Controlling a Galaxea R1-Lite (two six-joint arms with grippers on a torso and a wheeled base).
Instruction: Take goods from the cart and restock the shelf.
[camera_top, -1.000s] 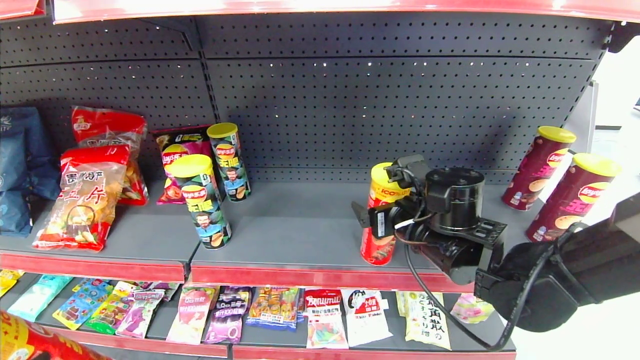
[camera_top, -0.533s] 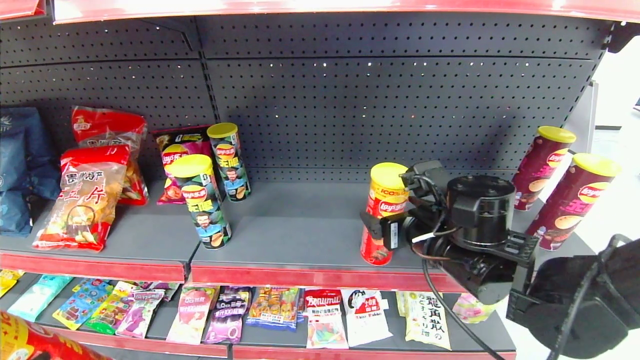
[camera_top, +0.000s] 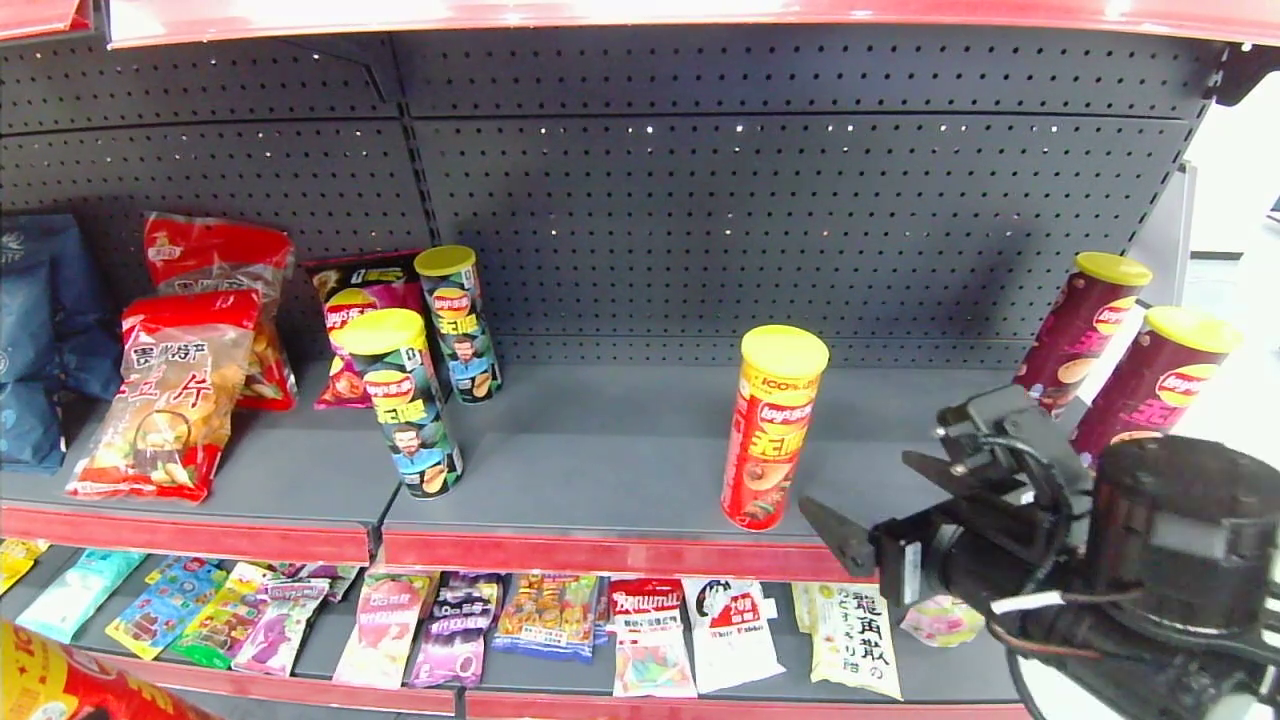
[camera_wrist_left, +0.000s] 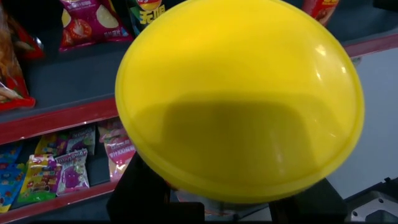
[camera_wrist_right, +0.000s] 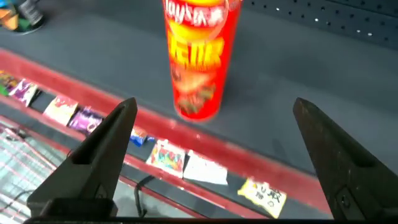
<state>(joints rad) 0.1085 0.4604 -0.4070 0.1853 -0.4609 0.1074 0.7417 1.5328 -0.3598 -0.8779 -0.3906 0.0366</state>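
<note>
Standing free on the shelf (camera_top: 600, 470): one red chip can (camera_top: 775, 430), yellow lid, upright, label outward.

- Position: straight ahead of the right gripper (camera_top: 885, 490), beyond its fingertips and clear of both. In the right wrist view the can (camera_wrist_right: 199, 59) lines up with the gap between the fingers.
- Right gripper (camera_wrist_right: 214, 106): fingers spread wide, nothing between them. Judged reason: the wide gap keeps both fingers off the can's sides so it is not tipped.
- Placement: near the shelf's red front lip, base flat. This is likely so that it faces shoppers and leaves room behind it for more stock.
- Maroon cans (camera_top: 1080, 335), a pair: beyond the right gripper and off to its right, leaning slightly, apart from the red can.
- Green cans (camera_top: 410, 400), a pair: far to the gripper's left, past the red can.
- Second can, yellow lid (camera_wrist_left: 239, 99): right against the left gripper (camera_wrist_left: 230, 202), lid end toward the wrist camera. It is clamped. It is probably the next item for the open space beside the red can.
</note>
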